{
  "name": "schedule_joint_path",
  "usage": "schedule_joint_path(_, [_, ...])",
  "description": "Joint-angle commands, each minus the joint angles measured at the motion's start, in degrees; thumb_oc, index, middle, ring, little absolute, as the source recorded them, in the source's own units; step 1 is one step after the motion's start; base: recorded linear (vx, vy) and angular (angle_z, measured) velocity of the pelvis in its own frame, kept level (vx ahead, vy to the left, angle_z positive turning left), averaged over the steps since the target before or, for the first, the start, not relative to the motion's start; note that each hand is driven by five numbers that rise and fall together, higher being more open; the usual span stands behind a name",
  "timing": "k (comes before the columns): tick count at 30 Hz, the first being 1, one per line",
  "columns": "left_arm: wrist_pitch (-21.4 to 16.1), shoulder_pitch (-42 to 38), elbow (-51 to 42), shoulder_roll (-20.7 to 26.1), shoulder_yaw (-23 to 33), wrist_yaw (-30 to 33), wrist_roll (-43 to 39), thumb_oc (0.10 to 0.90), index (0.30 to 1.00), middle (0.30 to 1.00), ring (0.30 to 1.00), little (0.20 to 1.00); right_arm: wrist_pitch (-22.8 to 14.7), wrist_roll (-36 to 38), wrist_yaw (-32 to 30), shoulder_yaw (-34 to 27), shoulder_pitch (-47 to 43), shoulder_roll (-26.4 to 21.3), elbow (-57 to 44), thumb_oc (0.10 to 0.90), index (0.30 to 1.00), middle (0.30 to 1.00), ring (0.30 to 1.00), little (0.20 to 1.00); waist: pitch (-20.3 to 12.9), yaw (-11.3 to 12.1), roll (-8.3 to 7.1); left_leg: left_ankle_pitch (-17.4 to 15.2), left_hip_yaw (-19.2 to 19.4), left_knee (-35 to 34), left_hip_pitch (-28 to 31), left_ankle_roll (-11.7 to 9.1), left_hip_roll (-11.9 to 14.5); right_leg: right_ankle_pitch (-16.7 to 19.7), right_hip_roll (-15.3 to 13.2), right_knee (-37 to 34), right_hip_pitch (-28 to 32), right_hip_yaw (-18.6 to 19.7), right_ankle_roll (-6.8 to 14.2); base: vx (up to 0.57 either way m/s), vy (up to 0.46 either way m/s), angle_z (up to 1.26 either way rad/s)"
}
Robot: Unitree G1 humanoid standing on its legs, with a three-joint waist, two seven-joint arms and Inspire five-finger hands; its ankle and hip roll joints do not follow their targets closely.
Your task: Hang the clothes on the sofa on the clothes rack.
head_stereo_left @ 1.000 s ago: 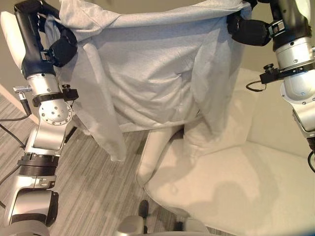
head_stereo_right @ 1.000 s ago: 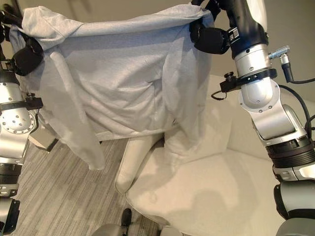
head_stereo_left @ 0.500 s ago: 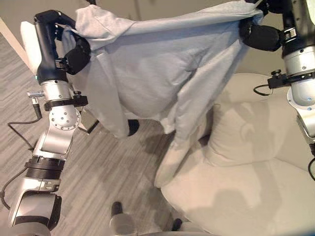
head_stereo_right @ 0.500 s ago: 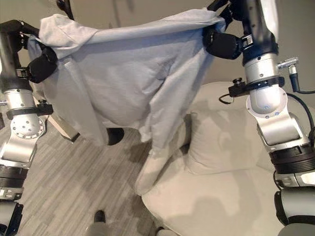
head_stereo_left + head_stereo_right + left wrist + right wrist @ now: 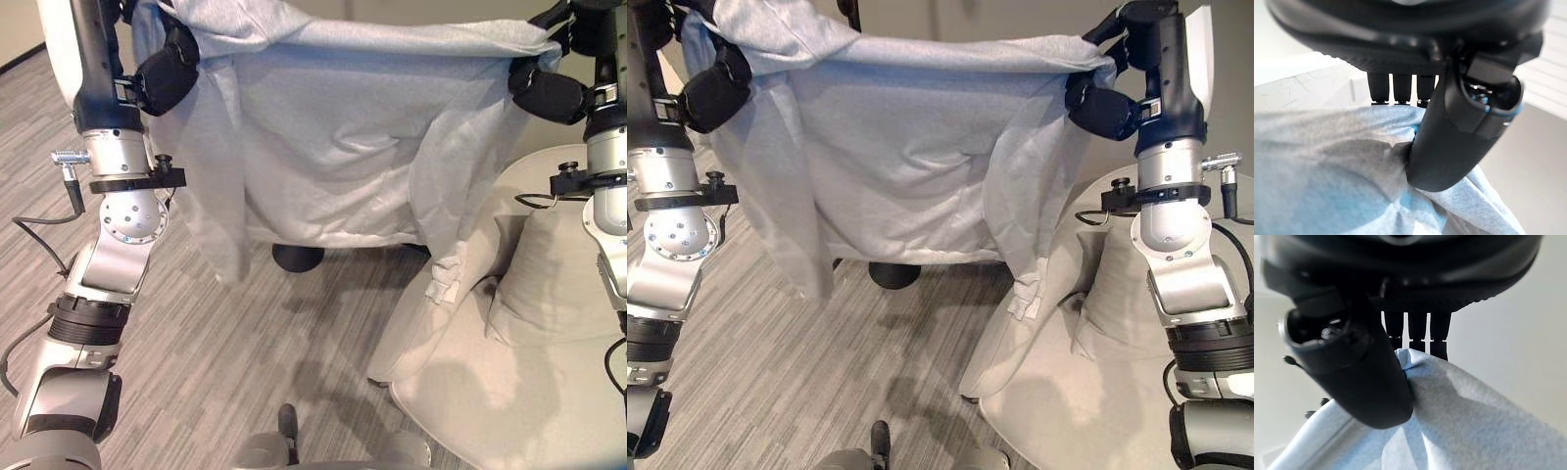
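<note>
A light grey long-sleeved shirt (image 5: pixel 333 147) hangs spread wide between both raised hands, above the floor. My left hand (image 5: pixel 167 76) is shut on its upper left corner; in the left wrist view the thumb (image 5: pixel 1459 142) pinches the cloth (image 5: pixel 1327 171) against the fingers. My right hand (image 5: pixel 547 95) is shut on the upper right corner, thumb (image 5: pixel 1366 382) pressed into the fabric (image 5: pixel 1474 421). One sleeve (image 5: pixel 443 279) dangles by the cream sofa's (image 5: pixel 509 392) arm. Behind the shirt stands the clothes rack, its round black base (image 5: pixel 297 257) showing below the hem and its dark pole (image 5: pixel 850 12) above.
A cream cushion (image 5: pixel 549 294) lies on the sofa at the right. Grey striped floor (image 5: pixel 245 343) stretches in front of the rack's base and to the left. A pale wall (image 5: pixel 999 15) rises behind the rack.
The whole view has swung left, so the sofa now sits at the right and the rack's base shows. The shirt stays stretched between both hands and now hangs over the floor.
</note>
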Motion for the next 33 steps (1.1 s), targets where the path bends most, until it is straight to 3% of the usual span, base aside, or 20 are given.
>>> schedule_joint_path(1, [-3.1, -5.9, -2.0, 2.5, 4.9, 2.5, 1.1, 0.400, 0.300, 0.300, 0.300, 0.300, -3.7, 1.6, -5.1, -4.9, -7.6, -6.0, 1.6, 0.400, 0.300, 0.300, 0.300, 0.300, -6.3, -1.7, -0.11, -2.5, 1.1, -3.4, 1.3, -7.1, 3.1, 0.7, 10.0, -5.4, 0.3, 2.4, -1.5, 0.08, 0.066, -0.10])
schedule_joint_path(2, [-3.1, -5.8, -1.8, 2.0, 4.8, 2.5, 1.1, 0.400, 0.300, 0.300, 0.300, 0.300, -4.0, 2.1, -5.0, -4.9, -7.7, -6.7, 1.8, 0.400, 0.300, 0.300, 0.300, 0.300, -6.0, -2.2, -0.55, -2.9, 0.9, -3.4, 1.7, -7.1, 2.4, -0.3, 12.3, -6.8, -0.2, 3.6, -1.3, 0.12, 0.077, -0.01])
schedule_joint_path(3, [-3.3, -5.9, -1.2, 0.5, 4.3, 2.5, 0.9, 0.400, 0.300, 0.300, 0.300, 0.300, -4.8, 2.8, -5.2, -4.2, -8.8, -8.8, 2.4, 0.400, 0.300, 0.300, 0.300, 0.300, -5.9, -2.8, -2.42, -3.7, 0.2, -3.4, 1.9, -6.7, 0.1, 1.1, 17.5, -15.6, -0.8, 5.3, -1.8, 0.14, 0.082, 0.04])
schedule_joint_path(4, [-3.3, -5.9, -1.1, 0.5, 4.4, 2.4, 0.9, 0.400, 0.300, 0.300, 0.300, 0.300, -4.9, 2.8, -5.2, -4.0, -9.0, -8.9, 2.5, 0.400, 0.300, 0.300, 0.300, 0.300, -6.0, -2.8, -2.31, -3.7, 0.2, -3.4, 1.8, -6.7, 0.1, 1.5, 17.7, -16.6, -0.4, 5.3, -1.8, 0.12, 0.053, 0.25])
schedule_joint_path(6, [-3.1, -5.4, -1.3, -1.0, 5.0, 2.3, 1.7, 0.400, 0.300, 0.300, 0.300, 0.300, -5.1, 3.3, -4.8, -3.9, -10.1, -9.3, 2.8, 0.400, 0.300, 0.300, 0.300, 0.300, -7.0, -2.4, -3.79, -4.2, -0.8, -3.4, 1.8, -6.1, -1.3, 3.1, 18.7, -23.5, 3.6, 6.7, -2.0, 0.13, 0.024, 0.41])
schedule_joint_path(8, [-3.5, -5.2, -1.7, -1.2, 5.1, 2.5, 1.4, 0.400, 0.300, 0.300, 0.300, 0.300, -5.4, 3.7, -4.9, -3.2, -10.9, -9.3, 3.1, 0.400, 0.300, 0.300, 0.300, 0.300, -7.4, -1.9, -4.00, -4.6, -0.5, -3.4, 2.5, -6.0, -1.4, 3.9, 18.7, -25.1, 4.8, 6.2, -1.8, 0.14, 0.017, 0.12])
schedule_joint_path(10, [-3.8, -5.9, -2.0, -1.9, 4.9, 2.5, 1.0, 0.400, 0.300, 0.300, 0.300, 0.300, -5.7, 4.2, -5.0, -1.4, -13.7, -9.9, 3.6, 0.400, 0.300, 0.300, 0.300, 0.300, -6.3, -1.2, -4.98, -7.2, -0.1, 5.2, 0.2, -6.5, -1.9, 3.8, 17.6, -25.7, 6.7, 5.4, -1.8, 0.10, 0.015, -0.04])
schedule_joint_path(11, [-4.0, -5.7, -2.4, -2.3, 5.0, 2.5, 0.7, 0.400, 0.300, 0.300, 0.300, 0.300, -5.5, 4.3, -4.9, -1.4, -14.3, -10.2, 3.3, 0.400, 0.300, 0.300, 0.300, 0.300, -5.6, -0.7, -5.46, -6.9, -0.2, 8.5, -1.2, -7.7, -1.8, 3.6, 17.0, -25.7, 7.3, 5.1, -2.0, 0.00, 0.000, 0.00])
schedule_joint_path(12, [-4.2, -5.7, -2.8, -2.8, 5.4, 2.4, 0.4, 0.400, 0.300, 0.300, 0.300, 0.300, -5.4, 4.6, -4.8, -1.6, -14.7, -10.3, 3.2, 0.400, 0.300, 0.300, 0.300, 0.300, -4.6, -0.5, -6.02, -6.7, 0.0, 16.5, -4.8, -9.8, -1.1, 3.4, 16.4, -26.0, 8.4, 4.5, -2.4, 0.05, 0.055, 0.03])
schedule_joint_path(13, [-4.6, -5.6, -3.0, -3.4, 5.5, 2.4, -0.1, 0.400, 0.300, 0.300, 0.300, 0.300, -5.3, 4.6, -4.8, -1.8, -14.8, -10.3, 3.3, 0.400, 0.300, 0.300, 0.300, 0.300, -4.2, -0.1, -6.51, -4.8, 0.1, 19.3, -6.6, -11.4, 0.4, 3.0, 15.8, -26.2, 9.2, 4.1, -2.4, 0.06, 0.059, 0.11])
schedule_joint_path(15, [-4.5, -6.0, -3.0, -3.3, 5.5, 2.7, -0.3, 0.400, 0.300, 0.300, 0.300, 0.300, -5.1, 4.4, -4.6, -1.8, -14.2, -10.3, 3.1, 0.400, 0.300, 0.300, 0.300, 0.300, -4.4, -0.1, -6.95, -6.1, 0.1, 17.9, -8.6, -10.9, 4.1, 2.4, 15.1, -26.3, 9.5, 3.4, -1.9, 0.19, 0.174, 0.17])
schedule_joint_path(16, [-4.1, -5.6, -3.0, -2.6, 5.7, 3.0, -0.1, 0.400, 0.300, 0.300, 0.300, 0.300, -5.0, 4.0, -4.3, -1.6, -13.5, -10.0, 2.7, 0.400, 0.300, 0.300, 0.300, 0.300, -5.5, 0.4, -6.88, -5.1, -1.3, 10.7, -6.8, -10.1, 6.8, 1.7, 14.4, -26.3, 9.6, 4.2, -1.2, 0.23, 0.206, 0.18])
schedule_joint_path(17, [-4.1, -5.5, -3.0, -2.6, 5.7, 3.0, -0.1, 0.400, 0.300, 0.300, 0.300, 0.300, -5.0, 4.0, -4.3, -1.6, -13.4, -10.0, 2.6, 0.400, 0.300, 0.300, 0.300, 0.300, -5.6, 0.4, -6.92, -4.6, -1.1, 9.6, -6.2, -10.2, 6.7, 1.7, 14.4, -26.3, 9.6, 4.3, -1.2, 0.24, 0.263, 0.05])
schedule_joint_path(19, [-3.9, -5.0, -3.0, -1.5, 6.0, 3.7, 0.1, 0.400, 0.300, 0.300, 0.300, 0.300, -5.0, 3.4, -4.8, -1.7, -12.7, -10.3, 3.2, 0.400, 0.300, 0.300, 0.300, 0.300, -6.2, 0.8, -6.44, 1.0, -3.5, 1.8, -6.5, -11.1, 10.6, 0.0, 13.7, -26.3, 10.2, 4.9, -0.6, 0.20, 0.235, -0.16])
schedule_joint_path(21, [-3.9, -4.8, -3.3, -1.5, 6.4, 3.5, 0.1, 0.400, 0.300, 0.300, 0.300, 0.300, -4.8, 3.3, -4.6, -2.7, -11.5, -10.0, 3.3, 0.400, 0.300, 0.300, 0.300, 0.300, -7.6, 0.5, -4.53, 1.6, -4.3, -3.4, -5.1, -11.6, 10.6, -0.7, 13.4, -26.3, 11.0, 5.1, -0.1, 0.26, 0.302, -0.21])
schedule_joint_path(24, [-4.7, -4.1, -4.8, -1.3, 6.2, 2.8, 0.3, 0.400, 0.300, 0.300, 0.300, 0.300, -4.7, 3.6, -5.2, -5.5, -8.9, -9.4, 2.9, 0.400, 0.300, 0.300, 0.300, 0.300, -9.4, -0.6, -2.68, -0.3, -4.2, -3.4, -4.2, -11.3, 7.1, 1.3, 10.2, -26.3, 11.1, 5.2, 1.5, 0.25, 0.399, -0.24])
schedule_joint_path(25, [-5.0, -3.9, -5.6, -0.7, 5.9, 2.7, 0.1, 0.400, 0.300, 0.300, 0.300, 0.300, -4.6, 3.5, -5.4, -5.7, -8.6, -8.4, 2.7, 0.400, 0.300, 0.300, 0.300, 0.300, -9.3, -0.5, -2.51, -1.4, -3.9, -3.4, -3.0, -9.9, 4.7, 2.7, 7.7, -24.6, 11.0, 5.7, 1.7, 0.19, 0.373, -0.18])
schedule_joint_path(29, [-4.7, -3.1, -6.8, 0.9, 7.4, 3.0, 0.1, 0.400, 0.300, 0.300, 0.300, 0.300, -4.6, 3.8, -5.8, -3.8, -11.5, -6.3, 2.9, 0.400, 0.300, 0.300, 0.300, 0.300, -7.6, 1.0, -1.98, -3.2, -1.2, -3.4, -0.7, -7.3, 2.3, 5.1, 3.8, -15.7, 7.5, 5.0, 1.4, 0.09, 0.317, -0.14])
schedule_joint_path(30, [-4.7, -3.3, -7.2, 1.5, 7.5, 3.2, 0.4, 0.400, 0.300, 0.300, 0.300, 0.300, -4.6, 3.9, -5.7, -3.2, -12.3, -5.8, 2.7, 0.400, 0.300, 0.300, 0.300, 0.300, -7.2, 1.5, -1.65, -3.7, 0.1, -3.4, -0.2, -6.8, 2.1, 6.5, 2.7, -13.4, 6.9, 2.2, 1.1, 0.04, 0.236, -0.35])
schedule_joint_path(33, [-4.6, -3.6, -7.0, 2.0, 7.7, 3.3, 0.7, 0.400, 0.300, 0.300, 0.300, 0.300, -4.4, 3.9, -5.5, -2.2, -13.3, -5.5, 2.9, 0.400, 0.300, 0.300, 0.300, 0.300, -6.9, 1.0, -1.67, -4.0, 0.6, -3.4, 0.3, -6.5, 1.8, 6.7, 2.8, -11.4, 5.9, 2.3, 1.1, 0.09, 0.127, -0.33])
